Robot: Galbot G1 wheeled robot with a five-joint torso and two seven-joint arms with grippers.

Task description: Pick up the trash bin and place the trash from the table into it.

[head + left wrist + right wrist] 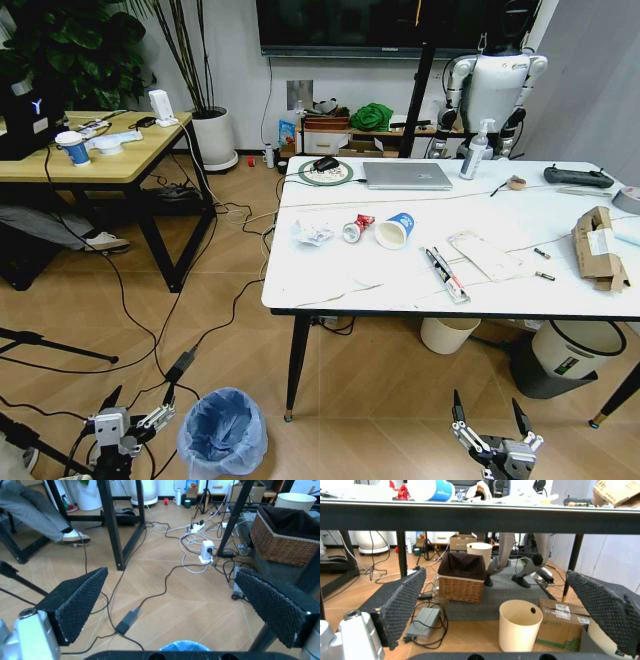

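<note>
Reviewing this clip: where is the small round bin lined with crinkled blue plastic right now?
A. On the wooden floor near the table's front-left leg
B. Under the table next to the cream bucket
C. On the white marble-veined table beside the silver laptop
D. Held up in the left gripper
A: the blue-lined trash bin stands on the floor by the white table leg, beside the open left gripper, untouched.

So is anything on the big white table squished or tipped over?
Yes. A crushed red-white can and a white-blue paper cup lie on their sides near the table middle, beside crumpled paper. A torn cardboard box sags at the right end.
</note>
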